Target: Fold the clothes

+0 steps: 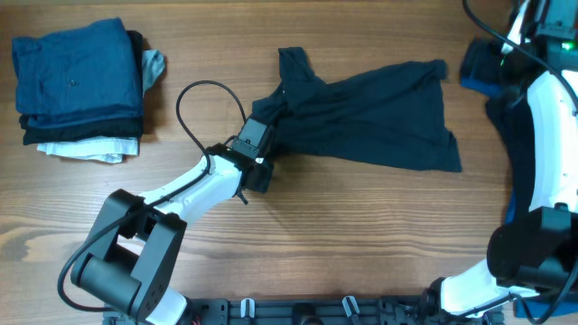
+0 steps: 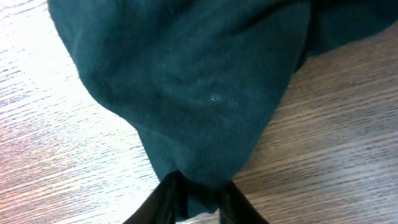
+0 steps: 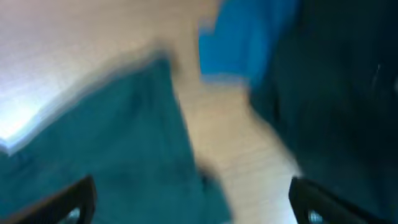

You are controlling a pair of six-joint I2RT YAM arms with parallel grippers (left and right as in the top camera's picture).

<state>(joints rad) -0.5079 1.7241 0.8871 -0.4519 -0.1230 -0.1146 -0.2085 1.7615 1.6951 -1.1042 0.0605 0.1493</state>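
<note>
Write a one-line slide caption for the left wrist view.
Left gripper pinching a bunched fold of the dark navy shirt, which lies spread on the wooden table.

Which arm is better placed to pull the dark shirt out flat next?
Left. Its gripper is pinched on the shirt at the bunched end, so it can likely drag at once. The right gripper stands wide open, gripping nothing.

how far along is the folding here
Done: a folded stack sits at far left. In hand: the left tool pinches the navy shirt, lying unfolded mid-table; the right tool is open. Left: folding that shirt, plus the loose blue and dark clothes at far right.
</note>
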